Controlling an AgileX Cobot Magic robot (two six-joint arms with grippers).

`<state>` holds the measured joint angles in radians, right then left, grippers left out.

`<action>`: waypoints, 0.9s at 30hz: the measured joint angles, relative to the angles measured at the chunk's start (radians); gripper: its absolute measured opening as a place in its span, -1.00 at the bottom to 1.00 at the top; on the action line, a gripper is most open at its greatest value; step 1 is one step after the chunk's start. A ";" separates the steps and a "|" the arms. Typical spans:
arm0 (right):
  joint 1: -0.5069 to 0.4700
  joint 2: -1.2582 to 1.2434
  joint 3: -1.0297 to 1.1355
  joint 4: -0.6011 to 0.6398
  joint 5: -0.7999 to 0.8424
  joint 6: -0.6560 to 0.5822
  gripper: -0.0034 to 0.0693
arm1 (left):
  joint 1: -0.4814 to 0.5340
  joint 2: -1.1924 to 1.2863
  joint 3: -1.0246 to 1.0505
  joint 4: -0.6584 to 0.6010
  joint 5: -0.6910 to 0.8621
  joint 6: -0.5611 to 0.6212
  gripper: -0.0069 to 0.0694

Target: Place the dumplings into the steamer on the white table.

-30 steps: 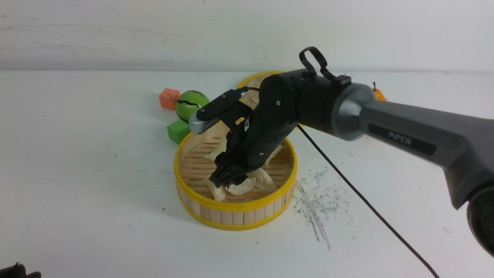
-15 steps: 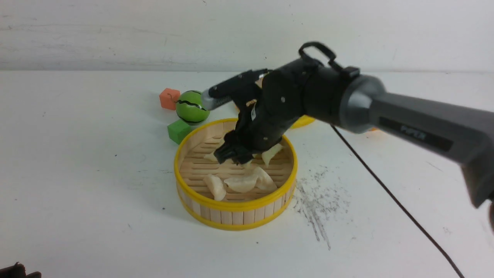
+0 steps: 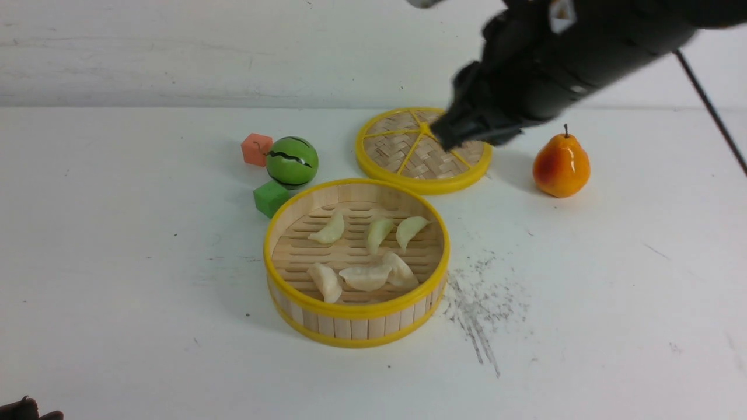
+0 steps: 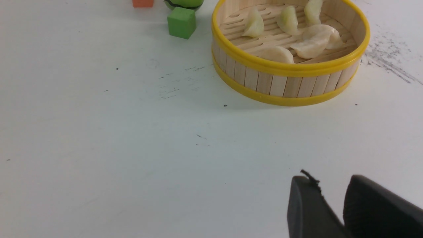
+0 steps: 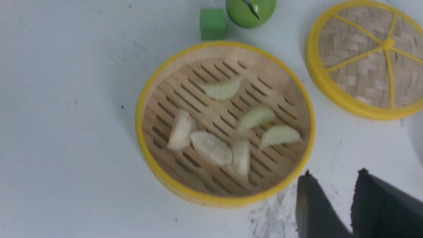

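While all six small pale crescent dumplings (image 3: 362,256) lay inside the round yellow-rimmed bamboo steamer (image 3: 356,312) on the white desk (image 3: 117,245), the empty right tool (image 5: 333,195) (jaws slightly parted, pinching nothing) hung above and beyond it, nearer than the left tool (image 4: 330,198), likewise empty.

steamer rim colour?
Yellow, top and bottom rims of the steamer; clearest in the left wrist view.

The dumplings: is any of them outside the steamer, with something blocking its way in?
No. All six dumplings lie inside the steamer; none shows on the white table, so nothing visible blocks them.
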<state>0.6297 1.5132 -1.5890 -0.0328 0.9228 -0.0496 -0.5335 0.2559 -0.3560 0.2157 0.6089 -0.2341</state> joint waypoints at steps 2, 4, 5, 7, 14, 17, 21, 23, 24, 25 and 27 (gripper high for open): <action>0.000 -0.149 0.175 -0.005 -0.019 0.000 -0.75 | 0.000 0.000 0.000 0.000 0.000 0.000 -0.34; 0.000 -0.287 0.324 -0.006 -0.069 0.017 -0.92 | 0.000 0.000 0.000 0.000 0.000 0.000 -0.34; 0.000 -0.372 0.445 -0.006 -0.135 0.042 -0.95 | 0.000 0.000 0.000 0.000 0.000 0.000 -0.34; 0.000 -0.494 0.590 -0.006 -0.239 0.087 -0.96 | 0.000 0.000 0.000 0.000 0.000 0.000 -0.33; 0.000 -0.798 1.115 -0.009 -0.729 0.186 -0.96 | 0.000 0.000 0.000 0.000 0.000 0.000 -0.32; 0.000 -0.870 1.287 -0.009 -0.896 0.210 -0.95 | 0.000 0.000 0.000 0.000 0.000 0.000 -0.30; 0.000 -0.896 1.449 -0.009 -1.082 0.216 -0.94 | 0.000 0.000 0.000 0.000 0.000 0.000 -0.29; 0.000 -0.896 1.502 -0.009 -1.142 0.219 -0.94 | 0.000 0.000 0.000 0.000 0.000 0.000 -0.28; 0.000 -0.896 1.523 -0.009 -1.156 0.219 -0.94 | 0.000 0.000 0.000 0.000 0.000 0.000 -0.28; 0.000 -0.897 1.547 -0.009 -1.171 0.219 -0.94 | 0.000 0.000 0.000 0.000 0.001 0.000 -0.28; 0.000 -0.897 1.591 0.004 -1.182 0.219 -0.94 | 0.000 0.000 0.000 0.000 0.001 0.000 -0.27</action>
<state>0.6297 0.6165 0.0019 -0.0288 -0.2596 0.1691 -0.5335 0.2559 -0.3560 0.2157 0.6101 -0.2341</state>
